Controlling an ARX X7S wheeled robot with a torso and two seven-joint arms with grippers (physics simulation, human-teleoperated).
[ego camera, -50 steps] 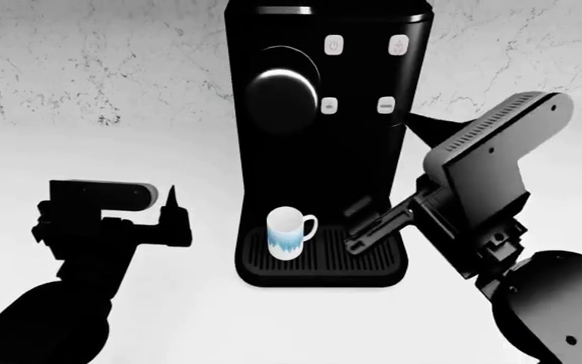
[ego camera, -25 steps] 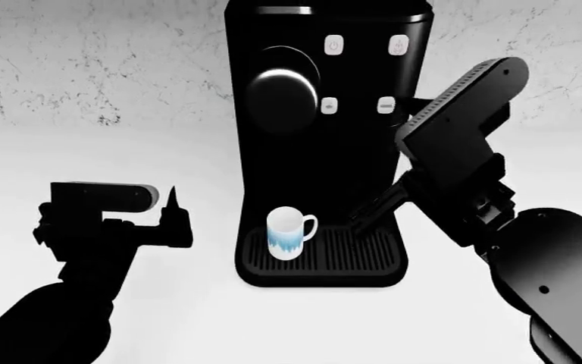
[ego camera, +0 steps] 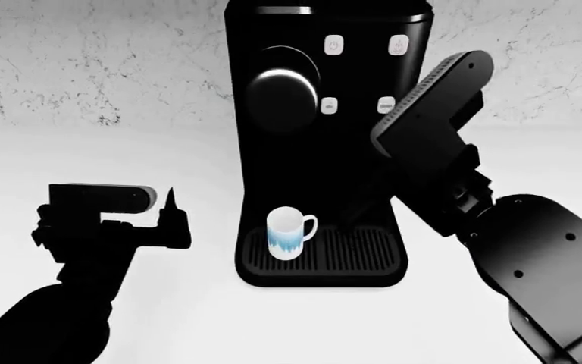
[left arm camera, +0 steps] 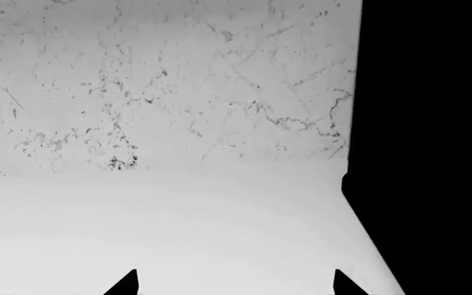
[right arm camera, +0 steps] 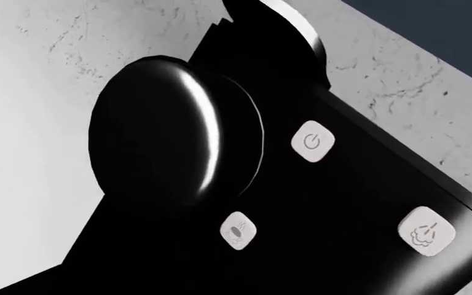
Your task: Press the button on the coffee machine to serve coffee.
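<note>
The coffee machine (ego camera: 317, 152) stands tall and black at the centre, with a round dome (ego camera: 283, 95) and four small white buttons, among them the power button (ego camera: 333, 45). A white-and-blue mug (ego camera: 289, 231) sits on its ribbed drip tray (ego camera: 362, 258). No coffee stream shows. My right gripper (ego camera: 360, 212) is in front of the machine's lower right front, and its fingers merge with the black. The right wrist view shows the dome (right arm camera: 174, 147) and the power button (right arm camera: 313, 141) close up. My left gripper (ego camera: 175, 216) is open and empty, left of the machine, with its fingertips (left arm camera: 129, 284) wide apart.
The machine stands on a white counter (ego camera: 170, 318) against a marbled white wall (ego camera: 89, 68). The machine's black side (left arm camera: 432, 147) fills one edge of the left wrist view. My right forearm (ego camera: 544, 258) is at the lower right.
My right arm has swung up and left, bringing the wrist just right of and below the machine's right-hand buttons and the fingers off the drip tray's right side. The left arm has not moved.
</note>
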